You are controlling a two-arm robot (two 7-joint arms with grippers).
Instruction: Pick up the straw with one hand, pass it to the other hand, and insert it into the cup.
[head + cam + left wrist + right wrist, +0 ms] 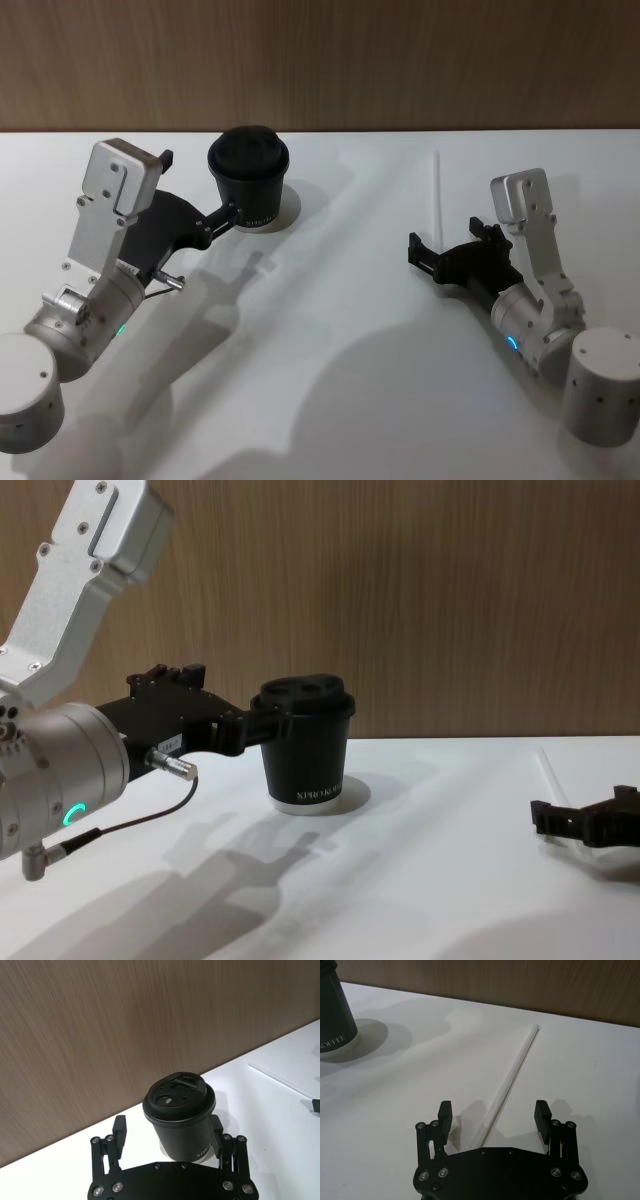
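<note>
Straw (438, 195), thin whitish semi-clear tube, lies flat on smooth white table (340, 330), robot's R side. Right gripper (493, 1110) sits low over its near end, boxy black fingers spread wide, not touching it. Left gripper (167, 1127) is wide open just short of cup (250, 165): matte black paper w/ domed plastic lid (179, 1095).

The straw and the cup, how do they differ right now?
The straw is thin, white and lies flat; the cup is squat, black and stands upright. The cup sits just beyond the left end effector's open fingers, the straw between the right end effector's. Both rest on the table.
</note>
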